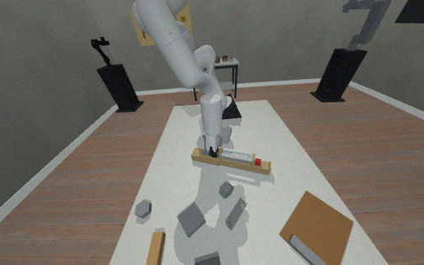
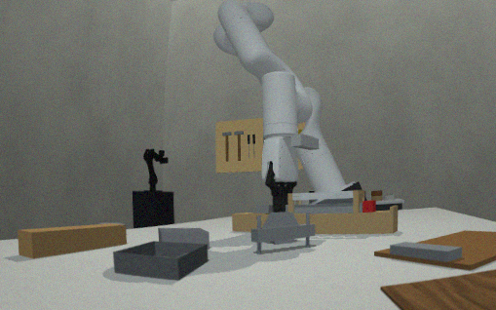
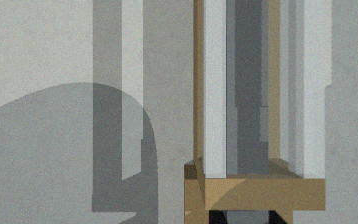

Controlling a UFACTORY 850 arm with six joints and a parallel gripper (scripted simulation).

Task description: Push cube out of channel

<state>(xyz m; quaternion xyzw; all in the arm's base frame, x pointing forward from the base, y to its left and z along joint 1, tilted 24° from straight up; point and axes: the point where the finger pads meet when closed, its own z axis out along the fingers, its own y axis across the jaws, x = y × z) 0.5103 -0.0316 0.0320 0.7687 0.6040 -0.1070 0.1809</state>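
Note:
The wooden channel (image 1: 231, 160) lies across the middle of the white table, with a pale see-through roof (image 1: 236, 156) over its middle. The red cube (image 1: 258, 162) sits at the channel's right end, just outside the roof and before the end wall; it also shows in the exterior view (image 2: 368, 206). My gripper (image 1: 212, 153) points down into the open left part of the channel, outside the roof. It is shut on a grey rod (image 3: 248, 100) that runs along the channel floor under the roof. In the wrist view my fingertips show only at the bottom edge.
Near the front of the table are a grey open tray (image 2: 160, 259), a grey stand (image 2: 282, 231), several grey blocks (image 1: 226, 189), a long wooden block (image 2: 71, 239) and a wooden board (image 1: 316, 228) (image 2: 426, 251) carrying a grey bar. Black pedestals stand on the floor beyond.

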